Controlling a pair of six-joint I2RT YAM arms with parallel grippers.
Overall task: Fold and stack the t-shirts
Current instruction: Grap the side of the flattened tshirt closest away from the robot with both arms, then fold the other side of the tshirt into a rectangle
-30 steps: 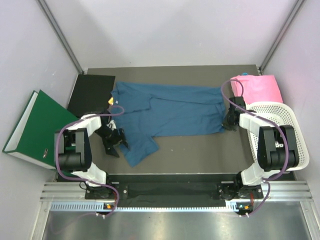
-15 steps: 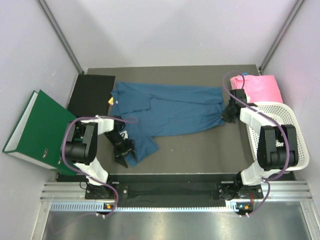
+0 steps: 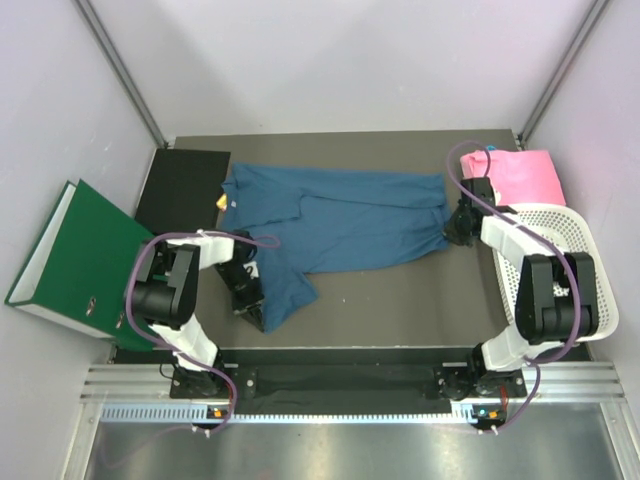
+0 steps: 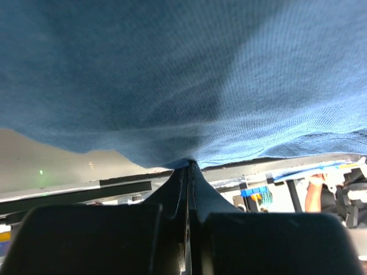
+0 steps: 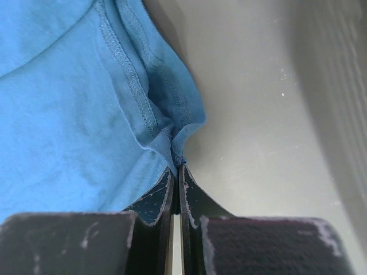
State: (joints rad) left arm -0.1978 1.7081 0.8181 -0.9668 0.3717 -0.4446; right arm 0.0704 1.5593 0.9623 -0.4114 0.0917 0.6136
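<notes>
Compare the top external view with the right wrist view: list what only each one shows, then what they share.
Only top external: the pink t-shirt, the white basket, the green binder, and the left end effector shut on a sleeve of the blue t-shirt.
Only right wrist: the stitched hem, bunched and pinched at the closed fingertips.
Both: the blue t-shirt, the right end effector shut on its edge, and the grey table.

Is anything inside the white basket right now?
Nothing shows on the bare mesh of the basket. The right arm covers its inner side, so that is unseen. The pink shirt lies beyond its far rim.
</notes>
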